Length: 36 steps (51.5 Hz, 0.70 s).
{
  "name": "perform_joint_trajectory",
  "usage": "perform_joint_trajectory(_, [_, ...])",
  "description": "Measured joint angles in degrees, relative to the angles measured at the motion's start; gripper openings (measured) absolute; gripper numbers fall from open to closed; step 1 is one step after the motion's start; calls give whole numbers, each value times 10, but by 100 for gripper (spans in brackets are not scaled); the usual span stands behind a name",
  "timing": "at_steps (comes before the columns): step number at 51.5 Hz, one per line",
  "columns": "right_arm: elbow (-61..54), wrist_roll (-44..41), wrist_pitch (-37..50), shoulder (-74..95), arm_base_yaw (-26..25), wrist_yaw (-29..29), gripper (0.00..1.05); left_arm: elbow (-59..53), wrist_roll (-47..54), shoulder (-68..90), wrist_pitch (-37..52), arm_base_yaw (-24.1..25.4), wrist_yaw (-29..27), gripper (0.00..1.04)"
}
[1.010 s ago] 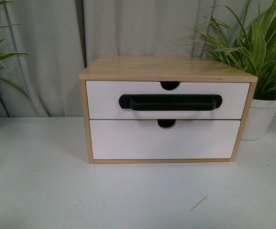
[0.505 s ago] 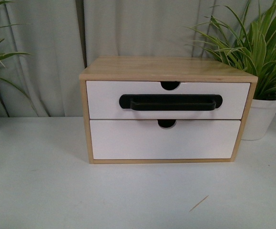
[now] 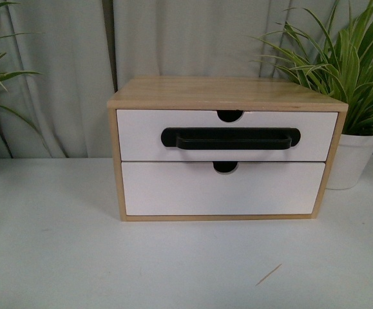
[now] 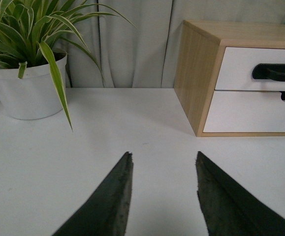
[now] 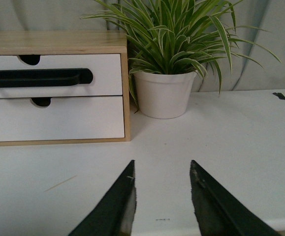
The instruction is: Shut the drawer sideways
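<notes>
Nothing has shifted since the earlier front pictures: the cabinet (image 3: 228, 149) stands in the same spot on the white table (image 3: 173, 264), and neither arm has come into the front view. The drawer (image 3: 227, 135), the upper of the two white fronts, sits in its wooden frame with its face about level with the frame's front edge, so it appears pushed in. Its long black bar handle (image 3: 230, 138) runs across the middle of the front, and the semicircular notch (image 3: 229, 115) cuts into the top edge just above it. Below it lies the plain white drawer front (image 3: 221, 188), which has a notch of its own but no handle.

The left gripper (image 4: 163, 169) hangs above bare table with its two dark fingers (image 4: 113, 196) spread apart and nothing between them; it is well apart from the cabinet, which its camera sees from the side (with a potted plant (image 4: 26, 73) off toward the other edge of that picture). The right gripper (image 5: 162, 174) is likewise parted and empty, over the table near its front edge. Ahead of it stands the cabinet, and just beside the cabinet's wooden side a spider plant in a white pot (image 5: 164, 93). A thin pale sliver (image 3: 268, 275) lies on the table in front of the cabinet.
</notes>
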Motion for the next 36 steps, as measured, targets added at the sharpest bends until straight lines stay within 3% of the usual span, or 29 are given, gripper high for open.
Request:
perform_joint_trajectory(6, [0,0,0,0,0,0,65,0,0,0,0,0,0,69])
perform_joint_trajectory(15, [0,0,0,0,0,0,95,0,0,0,0,0,0,99])
perform_joint_trajectory(36, [0,1,0,0,0,0,96,0,0,0,0,0,0,99])
